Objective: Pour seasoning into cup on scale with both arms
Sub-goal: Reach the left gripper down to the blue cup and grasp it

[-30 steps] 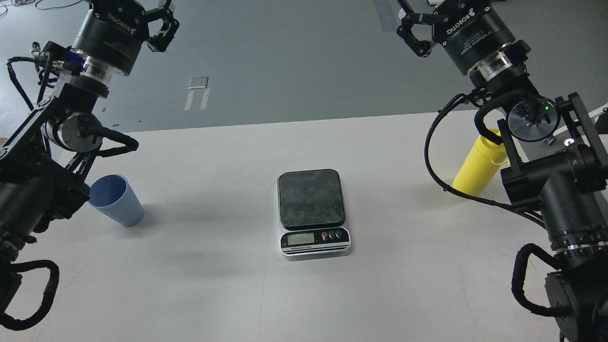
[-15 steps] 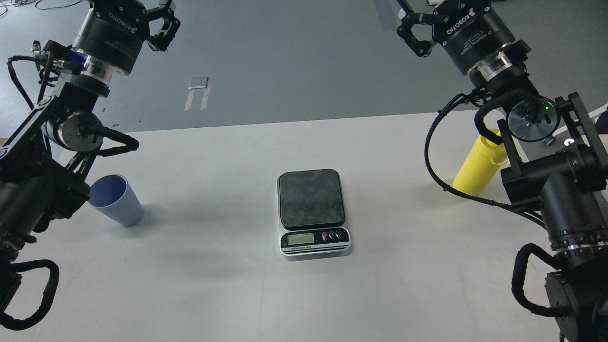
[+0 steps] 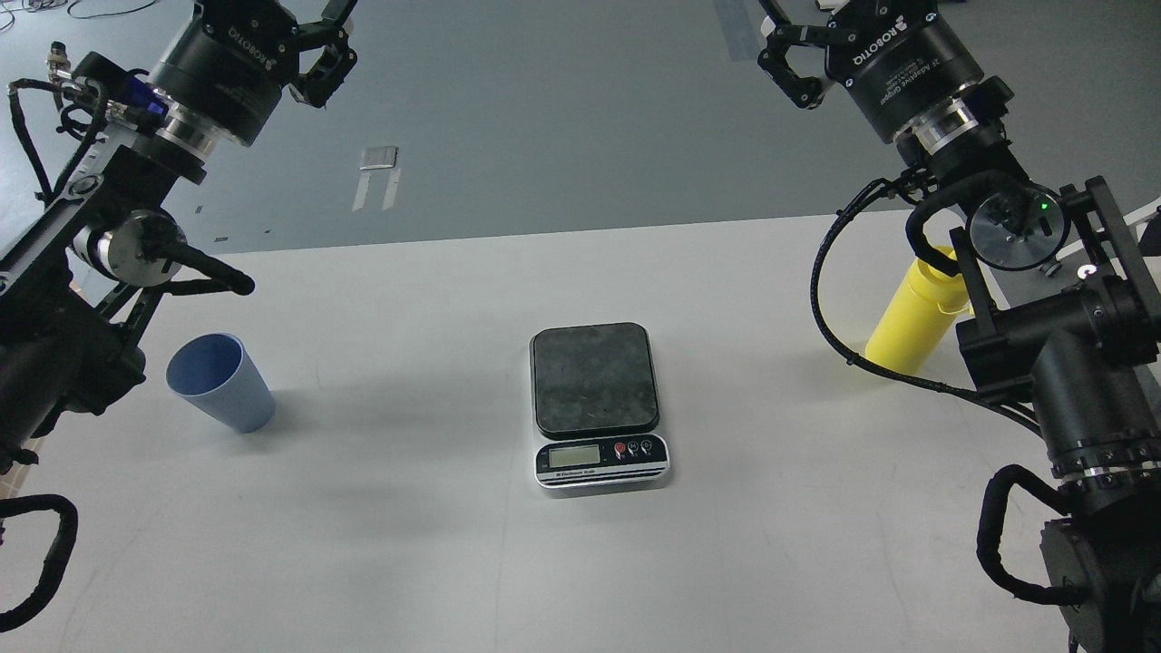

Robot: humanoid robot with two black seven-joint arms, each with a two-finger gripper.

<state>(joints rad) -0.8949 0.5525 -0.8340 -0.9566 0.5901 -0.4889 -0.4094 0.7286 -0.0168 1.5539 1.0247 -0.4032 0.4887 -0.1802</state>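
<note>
The light blue cup stands upright and empty on the white table at the left. The scale sits at the table's middle with nothing on its black platform. The yellow seasoning bottle stands at the right; my right arm hides its top. My left gripper is high at the top left, far above the cup, open and empty. My right gripper is high at the top right, above and behind the bottle, open and empty. Both grippers' fingertips are cut off by the top edge.
My left arm's links hang just left of the cup. My right arm's links crowd the bottle's right side, and its cable loops round the bottle's left and front. Beyond the table's far edge is grey floor with a tape mark.
My left arm has shifted a little, and its lower links have drawn away from the cup, which now shows whole. The right arm, cup, scale and bottle have not moved.
</note>
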